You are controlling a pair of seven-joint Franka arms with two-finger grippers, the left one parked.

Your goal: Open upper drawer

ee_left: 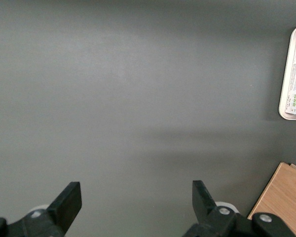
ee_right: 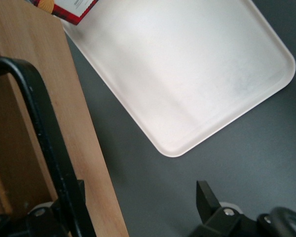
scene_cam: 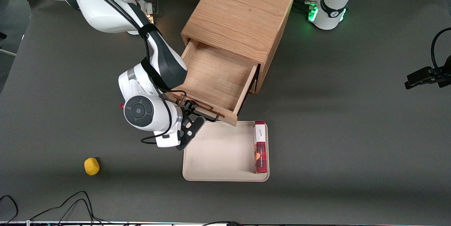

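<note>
The upper drawer [scene_cam: 218, 74] of the light oak cabinet [scene_cam: 239, 11] stands pulled far out, and its bare wooden inside shows. Its black wire handle [scene_cam: 208, 114] [ee_right: 39, 123] runs along the drawer front [ee_right: 84, 148], nearer the front camera. My right gripper [scene_cam: 192, 115] [ee_right: 138, 202] is at the handle's end toward the working arm. It is open, with its fingers [ee_right: 205, 197] wide apart. The handle bar crosses just in front of one finger, and the drawer front's edge lies between the two. Nothing is clamped.
A beige tray [scene_cam: 218, 155] [ee_right: 187, 74] lies on the dark table just in front of the pulled-out drawer. A red box [scene_cam: 260, 148] [ee_right: 64, 7] rests in it along one rim. A small yellow object [scene_cam: 91, 166] sits toward the working arm's end.
</note>
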